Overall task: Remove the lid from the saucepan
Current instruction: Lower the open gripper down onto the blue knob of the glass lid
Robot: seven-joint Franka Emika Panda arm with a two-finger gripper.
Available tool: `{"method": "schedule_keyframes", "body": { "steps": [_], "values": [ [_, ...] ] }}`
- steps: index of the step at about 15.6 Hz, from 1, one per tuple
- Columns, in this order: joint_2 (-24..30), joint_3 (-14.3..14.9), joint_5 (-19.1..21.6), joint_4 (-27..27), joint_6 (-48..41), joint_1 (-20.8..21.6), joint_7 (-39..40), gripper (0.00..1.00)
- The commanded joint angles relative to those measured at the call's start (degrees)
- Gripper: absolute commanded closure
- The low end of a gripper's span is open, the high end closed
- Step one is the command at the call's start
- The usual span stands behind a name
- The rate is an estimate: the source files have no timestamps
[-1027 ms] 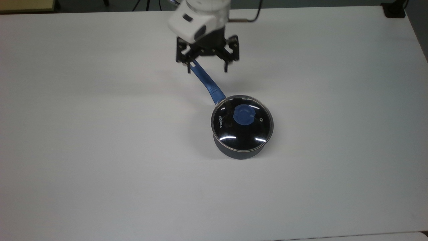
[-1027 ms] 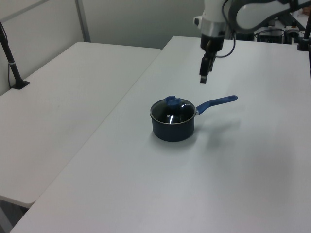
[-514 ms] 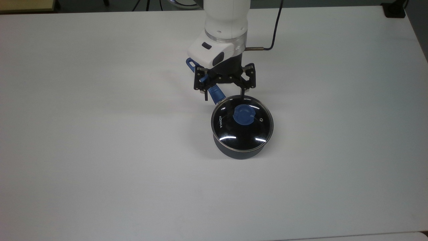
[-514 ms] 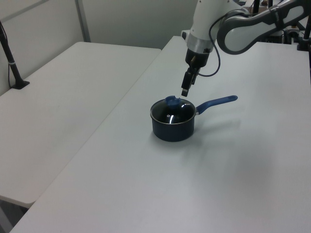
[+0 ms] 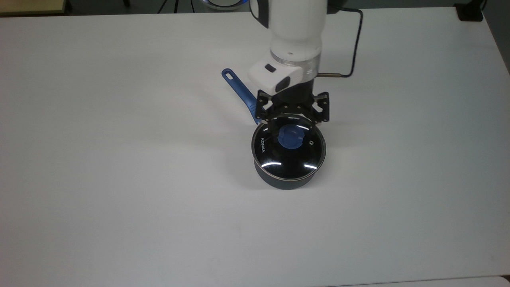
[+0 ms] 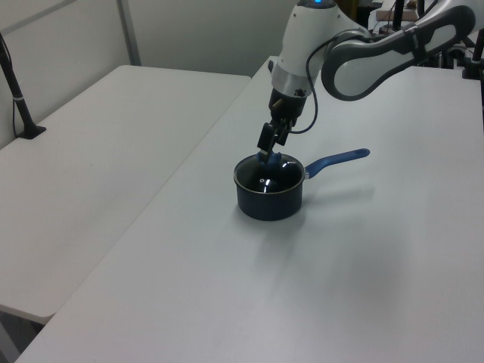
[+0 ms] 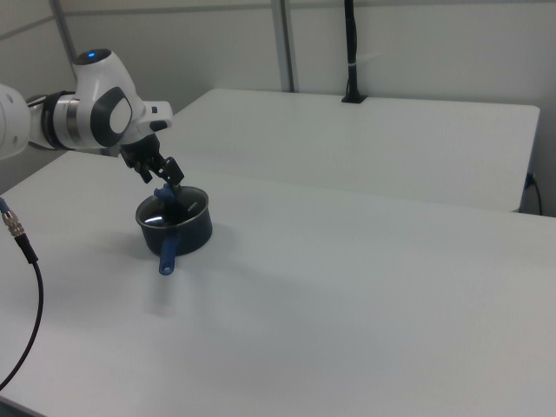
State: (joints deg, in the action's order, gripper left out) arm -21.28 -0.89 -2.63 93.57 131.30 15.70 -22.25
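The saucepan [image 5: 283,183] is a dark pot standing on the white table, its long blue handle [image 5: 240,91] pointing toward the top view's upper left. The glass lid [image 5: 287,159] with white lettering sits on the pot, and its blue knob [image 5: 291,138] is at the centre. My gripper [image 5: 294,125] hangs open just above the lid's far edge, a finger on either side of the knob line and nothing between them. The left view has the gripper [image 6: 268,148] right over the knob [image 6: 271,159] of the saucepan [image 6: 269,200]. The right view also has the gripper [image 7: 170,186] above the saucepan [image 7: 188,231].
The white table [image 5: 119,167] has wide bare room all around the pot. A second table [image 6: 98,151] adjoins it at the left view's left, with a black post [image 6: 18,98] on it. A loose cable [image 7: 23,252] hangs at the right view's left edge.
My gripper has travelled from above the handle's tip along the handle to above the lid and come lower. It stayed open. Pot and lid have not moved.
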Motion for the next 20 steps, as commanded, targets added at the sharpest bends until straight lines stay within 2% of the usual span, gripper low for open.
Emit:
{"method": "schedule_keyframes", "body": {
  "steps": [1, 5, 10, 12, 14, 18, 20],
  "values": [
    [-5.15, 1.24, 0.78, -6.54, 0.36, 1.52, -3.14, 0.00],
    [-9.21, 1.24, 0.61, -9.71, 0.36, 2.04, -4.64, 0.00],
    [-8.25, 1.33, 0.34, -9.63, -0.25, 2.23, -4.56, 0.00],
    [-7.20, 2.46, 0.34, -9.54, -0.43, 2.23, -3.77, 0.00],
    [-6.23, 3.35, 1.13, -9.28, -0.60, 2.23, 0.52, 0.00],
    [-5.70, 3.44, 1.40, -9.19, -4.11, 2.14, 9.13, 0.00],
    [-5.79, 3.44, 2.79, -9.10, -4.56, 2.23, 14.67, 0.00]
  ]
}}
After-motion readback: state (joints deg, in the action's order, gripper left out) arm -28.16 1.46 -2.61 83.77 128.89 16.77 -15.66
